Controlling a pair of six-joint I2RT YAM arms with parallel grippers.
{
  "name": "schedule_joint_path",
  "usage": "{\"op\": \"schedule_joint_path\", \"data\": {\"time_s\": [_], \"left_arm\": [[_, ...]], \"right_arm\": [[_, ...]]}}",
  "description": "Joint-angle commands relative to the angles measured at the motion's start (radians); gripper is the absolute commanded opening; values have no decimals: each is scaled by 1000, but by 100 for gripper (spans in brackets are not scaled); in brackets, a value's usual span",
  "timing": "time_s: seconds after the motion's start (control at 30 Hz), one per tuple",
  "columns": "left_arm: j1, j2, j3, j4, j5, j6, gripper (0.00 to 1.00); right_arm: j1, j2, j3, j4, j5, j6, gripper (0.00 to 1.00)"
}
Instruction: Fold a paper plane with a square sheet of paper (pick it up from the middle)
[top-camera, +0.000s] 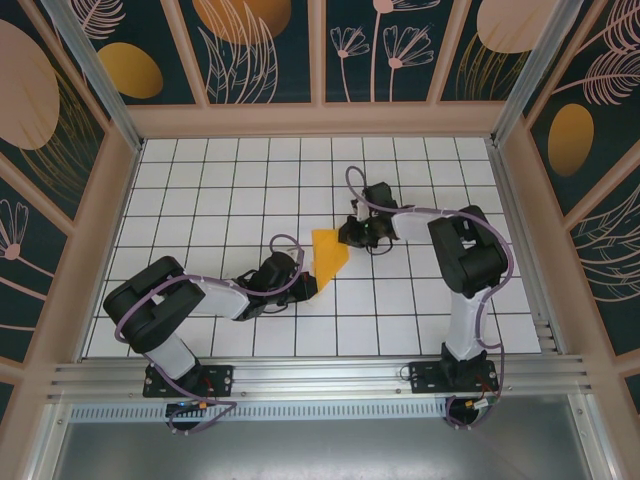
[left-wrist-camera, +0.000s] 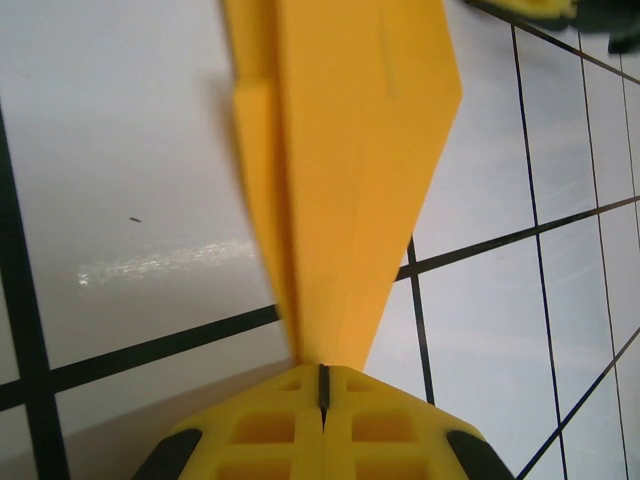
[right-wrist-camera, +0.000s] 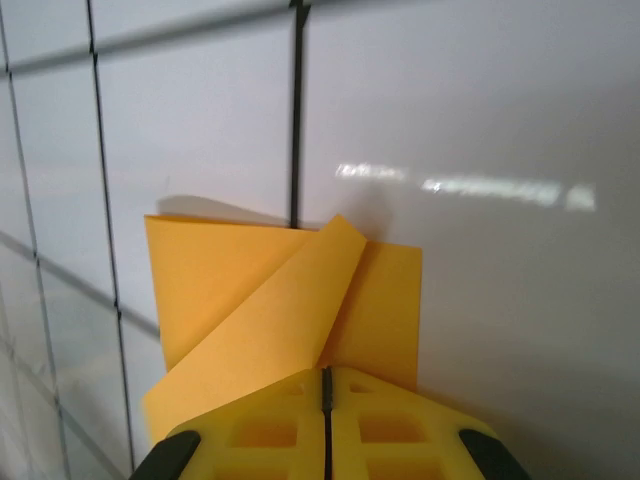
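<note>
While both arms share it, the paper (top-camera: 328, 257) sits mid-bench (top-camera: 200, 190) in the top view, a partly folded orange wedge between the left end effector (top-camera: 306, 284) and the right end effector (top-camera: 351, 236). Left wrist: jaws pinched on its narrow end. Right wrist: jaws clamped on an edge, one flap curling up (not creased flat yet). I'd keep tension even and align edges before pressing the crease.

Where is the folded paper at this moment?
In the top view, the paper is mid-table, pinched between the left gripper at its near tip and the right gripper at its far edge.
</note>
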Motion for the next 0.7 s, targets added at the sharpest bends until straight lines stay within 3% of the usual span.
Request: {"op": "schedule_joint_path", "data": {"time_s": [0.0,0.1,0.37,0.53,0.67], "left_arm": [[1,19,-38,-140,20,22,4],[1,-23,-29,-138,13,24,9],[1,-152,33,-135,-67,21,30],[10,-190,19,-141,-157,-3,39],[14,-211,7,-128,-196,-25,45]], "right_arm": [[-24,-17,44,-32,96,-18,11],[-21,-104,0,-24,85,-3,15],[50,-336,-234,48,47,72,48],[107,-341,-279,77,44,92,49],[113,-285,-263,100,19,90,44]]}}
